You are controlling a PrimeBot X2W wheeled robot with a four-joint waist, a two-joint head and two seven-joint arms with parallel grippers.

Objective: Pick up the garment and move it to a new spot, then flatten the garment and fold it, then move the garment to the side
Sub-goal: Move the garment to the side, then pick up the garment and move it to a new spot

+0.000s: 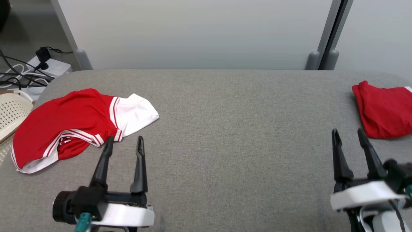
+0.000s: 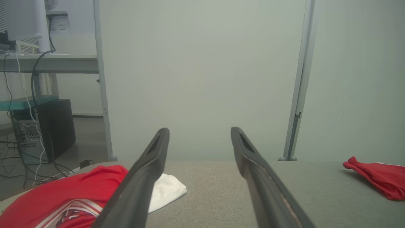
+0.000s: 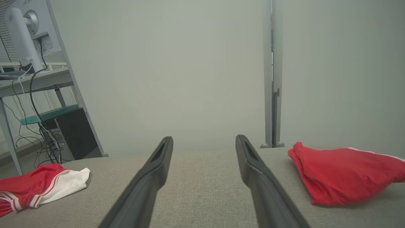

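garment point(image 1: 64, 122): crumpled, red and white, at left edge of grey table point(image 1: 225, 135) | left gripper point(image 1: 125, 139): fingers apart, empty, well above the table | right gripper point(image 1: 347, 131): fingers apart, empty | folded red garment point(image 1: 384, 111): at right edge

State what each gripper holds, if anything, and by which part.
Nothing is held: the left gripper and right gripper are both open and empty; the crumpled red-and-white fabric garment lies ungripped.
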